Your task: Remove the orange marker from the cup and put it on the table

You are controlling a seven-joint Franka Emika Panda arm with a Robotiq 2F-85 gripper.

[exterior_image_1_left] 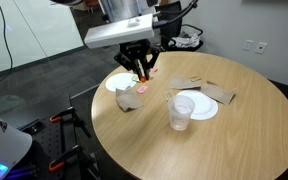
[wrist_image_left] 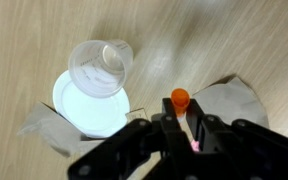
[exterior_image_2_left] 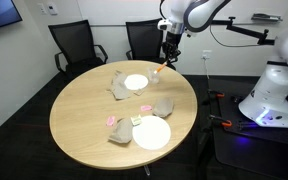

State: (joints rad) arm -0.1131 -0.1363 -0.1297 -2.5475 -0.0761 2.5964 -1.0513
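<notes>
My gripper [exterior_image_1_left: 140, 68] is shut on the orange marker [exterior_image_1_left: 145, 72] and holds it at a slant above the far part of the round tan table [exterior_image_1_left: 144, 140]. In the wrist view the marker's orange end [wrist_image_left: 180, 98] sticks out between the black fingers [wrist_image_left: 181, 125]. The clear plastic cup [exterior_image_1_left: 180, 112] stands apart from the gripper, next to a white plate; in the wrist view the cup [wrist_image_left: 102, 65] looks empty. In an exterior view the gripper [exterior_image_2_left: 165, 60] hangs over the table edge [exterior_image_2_left: 84, 150] with the marker [exterior_image_2_left: 160, 70] below it.
Two white paper plates [exterior_image_1_left: 199, 106] [exterior_image_1_left: 119, 83] and several crumpled brown napkins [exterior_image_1_left: 130, 100] [exterior_image_1_left: 220, 94] lie on the table. A napkin [wrist_image_left: 229, 100] lies under the gripper. A small pink scrap [exterior_image_2_left: 111, 121] lies near one plate. Black chairs [exterior_image_2_left: 72, 45] stand behind.
</notes>
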